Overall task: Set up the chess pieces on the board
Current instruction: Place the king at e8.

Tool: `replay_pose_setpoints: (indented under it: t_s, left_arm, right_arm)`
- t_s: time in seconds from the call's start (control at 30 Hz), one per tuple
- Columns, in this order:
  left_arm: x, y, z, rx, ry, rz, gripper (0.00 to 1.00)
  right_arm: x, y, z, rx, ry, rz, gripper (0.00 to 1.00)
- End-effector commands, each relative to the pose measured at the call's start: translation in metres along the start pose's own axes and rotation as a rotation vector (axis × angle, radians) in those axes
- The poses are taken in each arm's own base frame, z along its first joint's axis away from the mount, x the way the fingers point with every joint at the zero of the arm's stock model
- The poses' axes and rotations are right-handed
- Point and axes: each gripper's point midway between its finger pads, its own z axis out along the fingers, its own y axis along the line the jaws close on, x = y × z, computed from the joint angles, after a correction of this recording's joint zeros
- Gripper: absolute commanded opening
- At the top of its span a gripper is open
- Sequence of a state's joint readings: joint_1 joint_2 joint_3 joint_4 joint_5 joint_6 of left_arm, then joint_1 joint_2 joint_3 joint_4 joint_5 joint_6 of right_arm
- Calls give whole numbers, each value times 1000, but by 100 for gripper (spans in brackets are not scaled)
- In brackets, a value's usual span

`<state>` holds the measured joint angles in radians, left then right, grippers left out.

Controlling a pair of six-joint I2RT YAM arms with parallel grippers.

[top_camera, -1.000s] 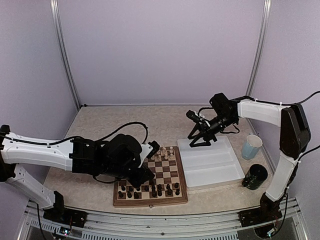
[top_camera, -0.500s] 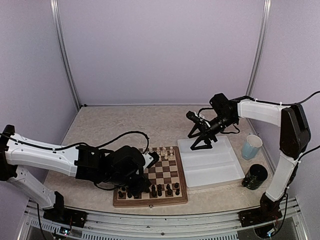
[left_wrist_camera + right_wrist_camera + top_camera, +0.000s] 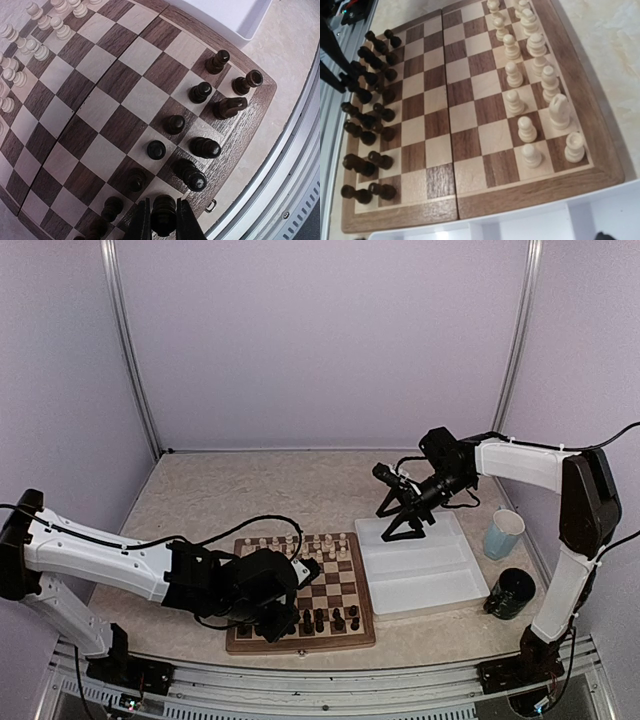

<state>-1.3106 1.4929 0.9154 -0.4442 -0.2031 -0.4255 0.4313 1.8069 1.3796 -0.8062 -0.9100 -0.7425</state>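
Note:
The board (image 3: 320, 641) lies in front of the left arm. Cream chess pieces (image 3: 320, 545) fill its far rows and dark chess pieces (image 3: 335, 618) its near rows. My left gripper (image 3: 281, 613) hangs low over the near left part of the board, shut on a dark piece (image 3: 164, 217) just above a near-row square by the rim (image 3: 250, 120). Several dark pieces (image 3: 205, 146) stand beside it. My right gripper (image 3: 400, 523) is open and empty above the far end of the white tray. The right wrist view shows cream pieces (image 3: 527, 129) and dark pieces (image 3: 367, 77), and just the tips of its own fingers.
A white divided tray (image 3: 420, 570) sits right of the board, its rim touching the board's edge (image 3: 520, 197). A pale blue cup (image 3: 503, 533) and a black cup (image 3: 513, 592) stand at the right. A metal rail (image 3: 295, 165) runs along the table's near edge.
My left arm has drawn back toward the near left of the board with the dark piece, uncovering the cream rows. The right gripper's jaws have spread wider; its arm stayed in place.

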Motion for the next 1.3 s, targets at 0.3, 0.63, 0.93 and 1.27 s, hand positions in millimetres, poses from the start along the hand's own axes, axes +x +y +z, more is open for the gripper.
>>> replay_pose_setpoints:
  t_s: [0.3,0.63,0.93,1.27]
  left_arm:
    - [4,3,10,-32,1,6,5]
    - [6,2,10,-28,18,8,21]
    - [-18,3,-19,-54,-18,31,33]
    - [-103,60,-72,-197,-208,-2,48]
  right_arm:
    - [-4,0,-1,-15,-4,4,99]
    - [-4,3,-1,-18,-5,4,99]
    - [-14,6,-11,-4,-2,-21,99]
    - [-67,-11,-62,206,-41,-88,99]
